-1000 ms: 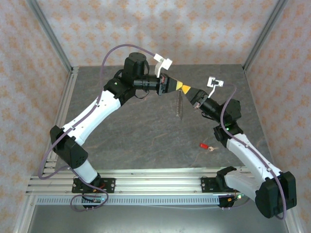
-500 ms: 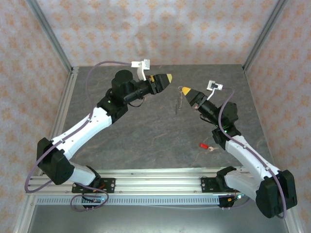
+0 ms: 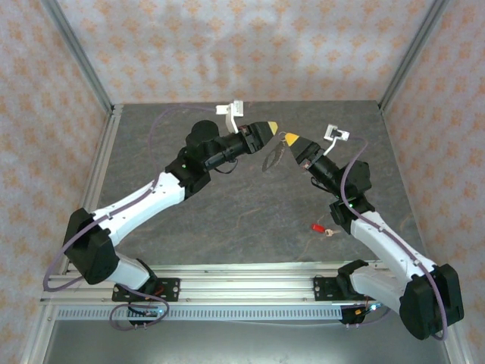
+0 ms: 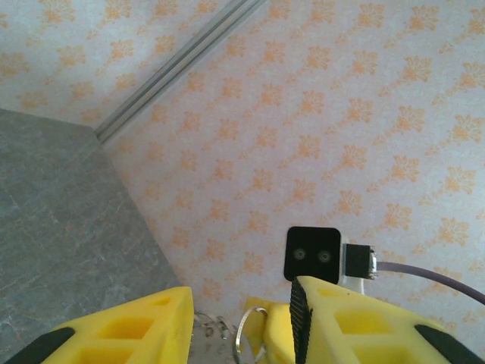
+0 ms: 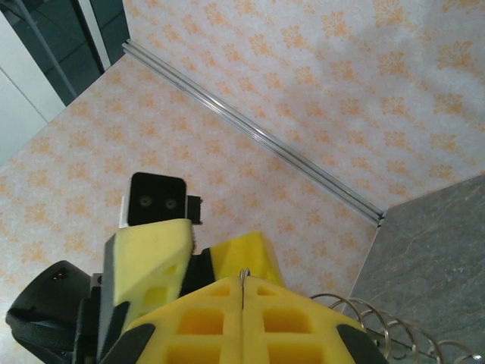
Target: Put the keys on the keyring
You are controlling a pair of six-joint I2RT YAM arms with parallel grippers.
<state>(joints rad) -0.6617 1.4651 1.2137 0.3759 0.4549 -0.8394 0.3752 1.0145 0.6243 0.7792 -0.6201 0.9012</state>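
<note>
The keyring point(image 3: 270, 158), a floppy string of thin silvery loops, hangs above the table from my right gripper point(image 3: 290, 139), which is shut on its top end. In the right wrist view a sliver of ring pokes out between the closed yellow fingers point(image 5: 189, 326), and more of the keyring's loops point(image 5: 388, 327) dangle to the right. My left gripper point(image 3: 269, 127) is open and points at the right gripper's tip, a small gap away. In the left wrist view a loop of the keyring point(image 4: 245, 334) shows between the open fingers point(image 4: 129, 334). The red-headed key point(image 3: 317, 227) lies on the table beside the right arm.
The grey table point(image 3: 197, 220) is fenced by aluminium rails point(image 3: 98, 174) and patterned walls. Both arms are raised over the far middle of the table. The right wrist's black camera point(image 4: 311, 254) faces the left gripper at close range.
The left gripper, touching the right one a second ago, pulled back to the left and has now come close again. The keyring swung slightly under the right gripper.
</note>
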